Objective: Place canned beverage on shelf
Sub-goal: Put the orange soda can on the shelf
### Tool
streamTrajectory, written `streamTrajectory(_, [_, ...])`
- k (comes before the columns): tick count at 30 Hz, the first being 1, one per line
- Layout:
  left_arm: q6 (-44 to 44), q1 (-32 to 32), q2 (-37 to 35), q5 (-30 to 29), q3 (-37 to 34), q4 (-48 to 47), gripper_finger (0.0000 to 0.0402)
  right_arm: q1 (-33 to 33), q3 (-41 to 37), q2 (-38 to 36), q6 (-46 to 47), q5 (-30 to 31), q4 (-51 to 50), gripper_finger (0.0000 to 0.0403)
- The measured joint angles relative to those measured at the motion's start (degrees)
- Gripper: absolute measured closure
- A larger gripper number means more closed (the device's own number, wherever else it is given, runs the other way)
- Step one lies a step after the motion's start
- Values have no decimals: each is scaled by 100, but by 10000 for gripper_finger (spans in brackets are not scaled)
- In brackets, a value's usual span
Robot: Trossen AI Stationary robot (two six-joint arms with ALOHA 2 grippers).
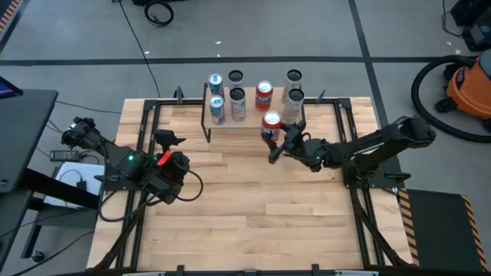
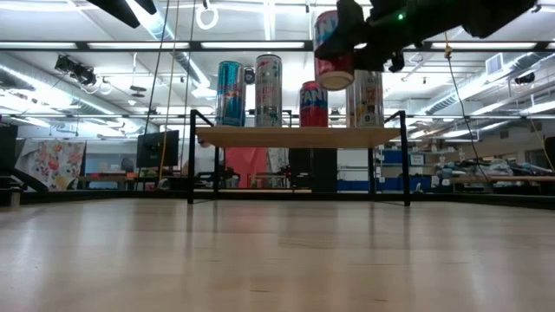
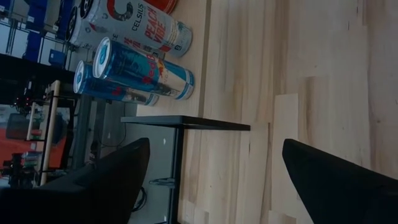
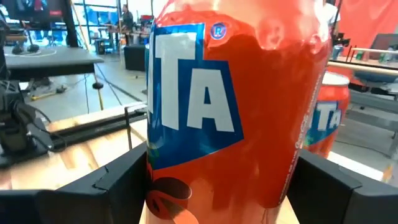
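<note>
My right gripper (image 1: pixel 276 142) is shut on an orange-red soda can (image 1: pixel 271 123) and holds it in the air at the near edge of the shelf (image 1: pixel 253 123), a light-wood board on thin black legs. In the low view the can (image 2: pixel 336 52) is above the board (image 2: pixel 299 136). Several cans stand on the shelf: two blue (image 1: pixel 216 96), two silver (image 1: pixel 237 103), one red (image 1: pixel 264 95) and two white (image 1: pixel 292 98). My left gripper (image 1: pixel 170 140) is open and empty over the table, left of the shelf; it also shows in the left wrist view (image 3: pixel 211 155). My right gripper pinches the can's round side wall (image 4: pixel 273 155) between its two fingers (image 4: pixel 124 180), one on each side. The fingers come about level from the table's right and near side. The can is lifted clear above the shelf board, roughly upright with a slight tilt.
The shelf stands at the table's far middle, and black frame rails (image 1: pixel 146 138) run along the table's edges. Open tabletop (image 1: pixel 253 207) lies near of the shelf. An orange vacuum (image 1: pixel 468 84) stands on the floor at the far right.
</note>
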Motion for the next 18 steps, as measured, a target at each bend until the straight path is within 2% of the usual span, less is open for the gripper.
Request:
streamTrajectory(8, [4,0,-2,0,0,-2,24,-93,-814,337,-165,-25,1840,87])
streamTrajectory(14, [2,0,-2,2,0,0,24,-258,-873,721,-237,-228,1969,86])
streamTrajectory(18, [2,0,-2,2,0,0,24,-339,-873,1109,-185,-89,2303,86])
